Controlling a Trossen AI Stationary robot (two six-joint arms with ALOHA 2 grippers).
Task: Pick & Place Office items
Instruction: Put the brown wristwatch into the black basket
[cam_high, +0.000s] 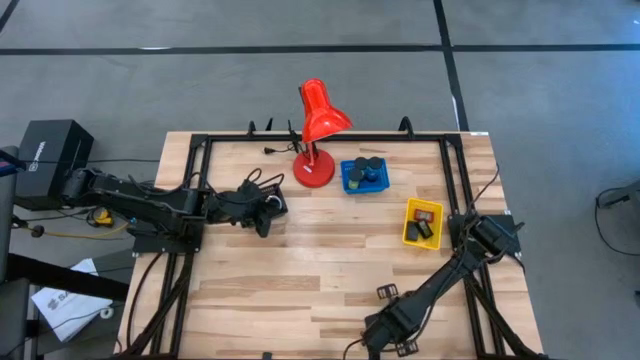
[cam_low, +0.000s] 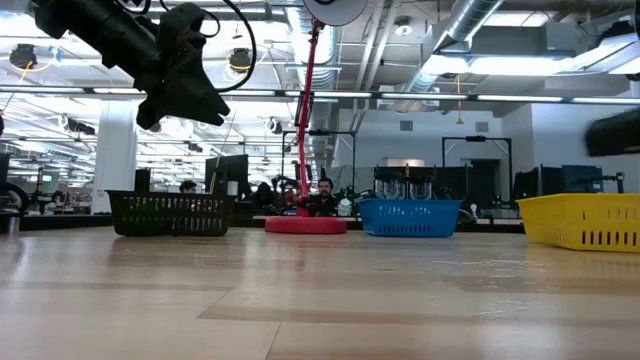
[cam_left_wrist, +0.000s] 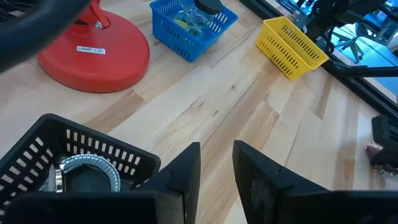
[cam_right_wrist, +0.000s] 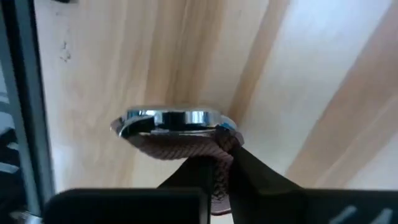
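Right gripper pinching a wristwatch's strap at the worktop's front edge, well in front of the yellow tray. Risk: thin strap slips on lift. Left gripper slightly spread over black tray.

Bright, even overhead light — ceiling strips glare in the low view; the right wrist view seems slightly soft, shadows faint.
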